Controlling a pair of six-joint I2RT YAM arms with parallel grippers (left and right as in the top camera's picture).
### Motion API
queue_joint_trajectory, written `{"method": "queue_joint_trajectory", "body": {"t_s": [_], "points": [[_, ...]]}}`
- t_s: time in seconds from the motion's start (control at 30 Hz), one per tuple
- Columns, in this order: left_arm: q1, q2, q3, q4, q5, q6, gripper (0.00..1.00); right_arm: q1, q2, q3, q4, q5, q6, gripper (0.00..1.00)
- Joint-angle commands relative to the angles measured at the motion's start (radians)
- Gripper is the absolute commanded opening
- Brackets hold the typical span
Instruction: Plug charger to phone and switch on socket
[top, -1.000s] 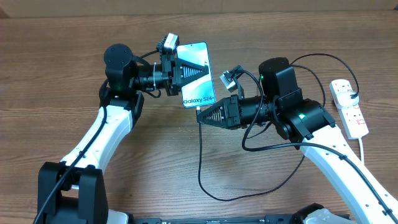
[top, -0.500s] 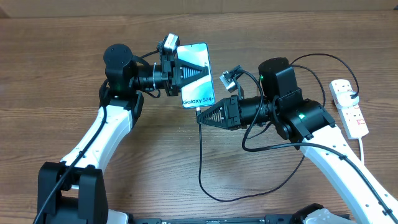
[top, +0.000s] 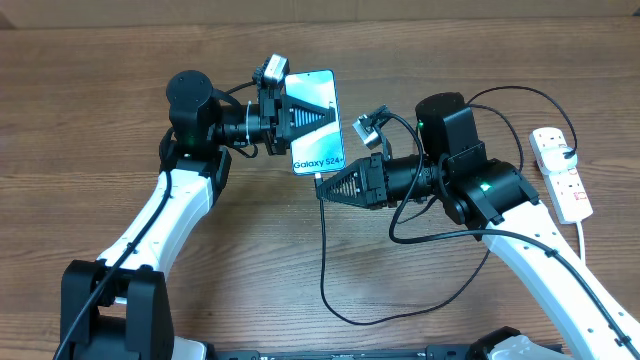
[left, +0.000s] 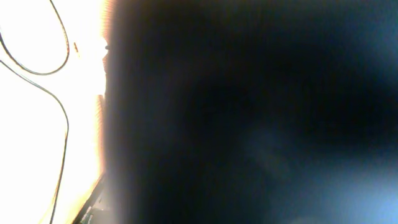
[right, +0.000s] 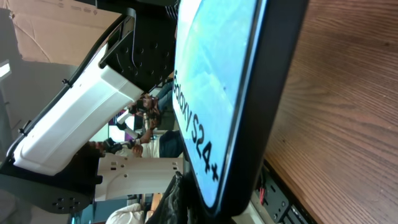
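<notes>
The tabletop (top: 80, 120) is a brown wood-grain surface, evenly lit, with the grain running left to right in the overhead view. A pale beige strip (top: 420, 6) borders its far edge. The right wrist view shows brown cardboard (right: 50, 31) at upper left

We list: table (top: 80, 110), matt brown wood grain; phone (top: 322, 152), glossy screen; socket (top: 560, 170), smooth white plastic; charger (top: 323, 250), matt black cable.

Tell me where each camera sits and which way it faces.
Overhead: above the table, looking down on left arm, right arm, left tool holding the phone, charger, socket.
Left wrist: on the left arm, blocked by a dark surface.
Right wrist: on the right arm, facing the phone screen nearly edge-on.
Shared: overhead and right wrist show the phone.
</notes>
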Motion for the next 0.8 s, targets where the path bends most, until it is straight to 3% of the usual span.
{"method": "queue_joint_trajectory", "body": {"t_s": [0.0, 0.77], "points": [[-0.006, -0.019, 0.008, 0.013, 0.069, 0.009, 0.04, -0.005, -0.005, 0.006, 0.017, 0.043, 0.012, 0.04], [0.02, -0.019, 0.008, 0.012, 0.052, 0.008, 0.04, -0.057, -0.005, 0.006, 0.01, 0.066, 0.024, 0.04]]}}
